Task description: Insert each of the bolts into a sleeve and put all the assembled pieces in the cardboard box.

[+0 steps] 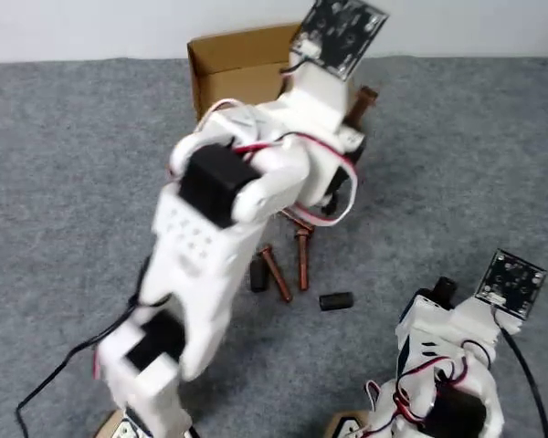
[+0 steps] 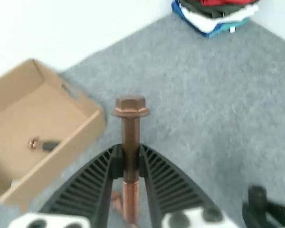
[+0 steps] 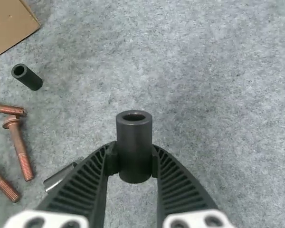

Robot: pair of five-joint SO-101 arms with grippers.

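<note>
Cardboard box (image 2: 57,164): it sits at the far edge of the bench (image 1: 73,182), and one assembled piece (image 2: 43,145) lies on its floor.
Left jaws: clamped on a bolt (image 2: 131,128), which they hold above the bench just beside the box.
Bolt axis: it runs straight out along the jaws with the hex head leading and the threaded end tucked back between them. As I read it, you have no free thread to offer yet.
Loose parts: spare bolts (image 1: 301,260) and a loose sleeve (image 1: 336,300) lie mid-bench, between your two arms.
Right jaws: closed around a sleeve (image 3: 134,142) by the bench's near right corner, with its open bore facing away from the jaws.
Gap to close: the bolt and the sleeve are well apart, so your coming move turns on bringing thread and bore onto one line.
</note>
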